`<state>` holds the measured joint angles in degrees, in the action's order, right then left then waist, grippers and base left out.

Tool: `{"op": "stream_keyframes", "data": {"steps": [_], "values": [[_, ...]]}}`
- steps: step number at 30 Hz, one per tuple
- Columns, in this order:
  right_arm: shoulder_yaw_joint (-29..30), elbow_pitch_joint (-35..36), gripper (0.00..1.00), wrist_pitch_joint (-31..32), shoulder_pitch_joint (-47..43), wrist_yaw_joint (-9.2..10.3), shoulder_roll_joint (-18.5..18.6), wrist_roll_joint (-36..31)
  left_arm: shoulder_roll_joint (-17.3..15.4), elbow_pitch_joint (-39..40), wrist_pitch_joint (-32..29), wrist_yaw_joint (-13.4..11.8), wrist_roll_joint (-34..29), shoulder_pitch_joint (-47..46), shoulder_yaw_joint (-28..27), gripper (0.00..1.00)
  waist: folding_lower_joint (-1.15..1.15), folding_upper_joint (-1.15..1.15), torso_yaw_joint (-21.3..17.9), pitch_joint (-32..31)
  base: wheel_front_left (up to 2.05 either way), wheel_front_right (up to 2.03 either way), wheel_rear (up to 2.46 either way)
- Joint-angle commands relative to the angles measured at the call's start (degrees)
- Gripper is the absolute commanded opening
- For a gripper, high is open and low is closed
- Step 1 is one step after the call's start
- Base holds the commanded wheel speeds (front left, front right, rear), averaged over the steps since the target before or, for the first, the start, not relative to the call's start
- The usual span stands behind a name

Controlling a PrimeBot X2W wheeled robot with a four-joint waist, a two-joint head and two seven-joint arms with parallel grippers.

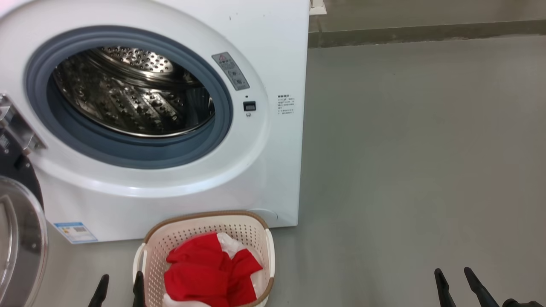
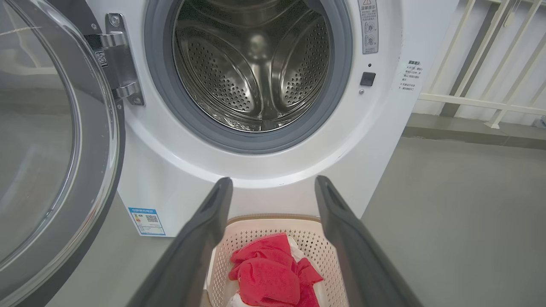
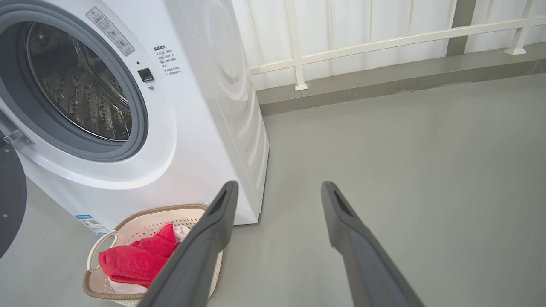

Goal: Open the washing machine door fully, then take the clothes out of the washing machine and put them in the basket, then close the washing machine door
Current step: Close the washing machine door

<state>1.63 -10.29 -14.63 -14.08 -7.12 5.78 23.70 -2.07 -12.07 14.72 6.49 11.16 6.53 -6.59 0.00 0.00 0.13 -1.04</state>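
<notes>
**Spread wide, nothing held**

The left gripper point(image 1: 120, 282) stands with its fingers far apart and empty. Its inner finger is just beside the left side of the basket point(image 1: 204, 215); contact cannot be told. The right gripper point(image 1: 452, 273) is equally wide and empty over the floor point(image 1: 405, 149), well apart from the basket. The red clothes point(image 1: 200, 273) lie in the basket, in front of the machine point(image 1: 170, 192). The door point(image 1: 21, 243) hangs open at the left.

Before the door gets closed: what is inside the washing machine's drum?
The perforated steel drum shows bare metal, no garment. Its front floor is hidden behind the grey rubber seal of the white front-loading washing machine.
</notes>
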Motion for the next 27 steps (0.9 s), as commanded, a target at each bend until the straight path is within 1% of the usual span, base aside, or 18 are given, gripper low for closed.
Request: {"op": "stream_keyframes", "data": {"steps": [1, 10, 14, 27], "values": [[-1.1, 1.2, 1.00, -0.4, 1.5, -0.36, 1.1, -0.4, -0.8, 1.0, 0.3, -0.3, 0.2, -1.8, -1.8, 1.00, 0.00, 0.00, 0.0, 0.0, -1.43, 1.43, 0.00], [-1.1, 1.2, 1.00, -0.4, 1.5, -0.36, 0.7, -0.4, -0.8, 1.2, 0.3, -0.3, 0.1, -2.0, -1.9, 1.00, 0.00, 0.00, 0.2, 0.3, -1.42, 1.42, 0.00], [-1.1, 1.3, 1.00, -0.4, 1.8, -0.36, 0.5, -0.4, -0.8, 1.1, 0.3, -0.2, 0.2, -2.4, -1.9, 1.00, 0.00, 0.00, 0.4, 0.6, -1.00, 1.00, 0.00], [-1.2, 1.1, 1.00, -0.4, 2.2, -0.36, 0.5, -0.4, -0.8, 0.4, 0.3, -0.1, 0.1, -2.9, -1.5, 1.00, 0.00, 0.00, 0.6, 0.9, -0.12, 0.12, 0.00]]}}
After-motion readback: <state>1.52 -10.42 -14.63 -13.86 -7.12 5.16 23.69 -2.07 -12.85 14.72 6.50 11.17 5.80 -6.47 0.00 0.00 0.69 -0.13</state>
